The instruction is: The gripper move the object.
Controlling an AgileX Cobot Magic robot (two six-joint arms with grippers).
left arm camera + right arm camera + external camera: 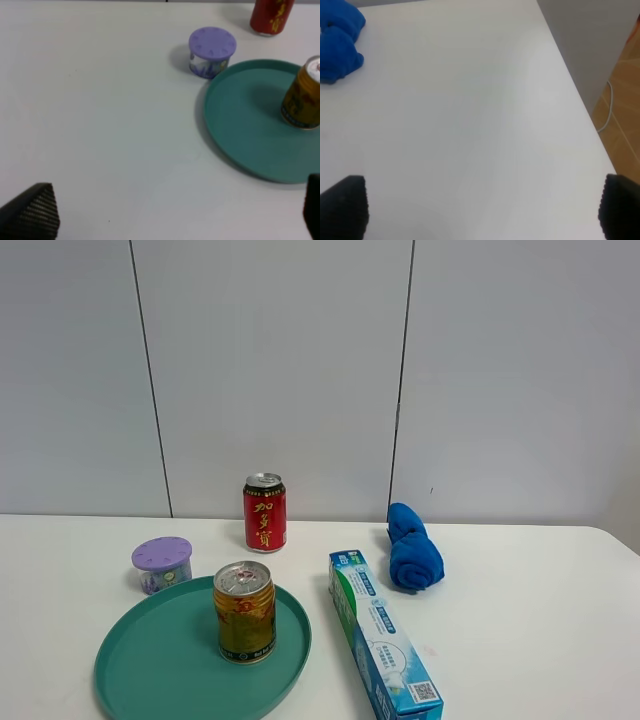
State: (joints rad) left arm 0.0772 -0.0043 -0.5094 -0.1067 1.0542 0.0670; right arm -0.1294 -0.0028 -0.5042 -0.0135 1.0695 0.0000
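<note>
Gold-yellow can (245,612) upright on teal plate (150,665) (right half), grippers apparently spread wide.

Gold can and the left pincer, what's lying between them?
Only bare teal plate and white table lie between the gold can and the left pincer in the left wrist view.

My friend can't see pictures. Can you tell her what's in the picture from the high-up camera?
A gold can stands upright on a teal plate on a white table. Behind sit a purple-lidded tub and a red can; to the right lie a toothpaste box and a rolled blue towel.
</note>
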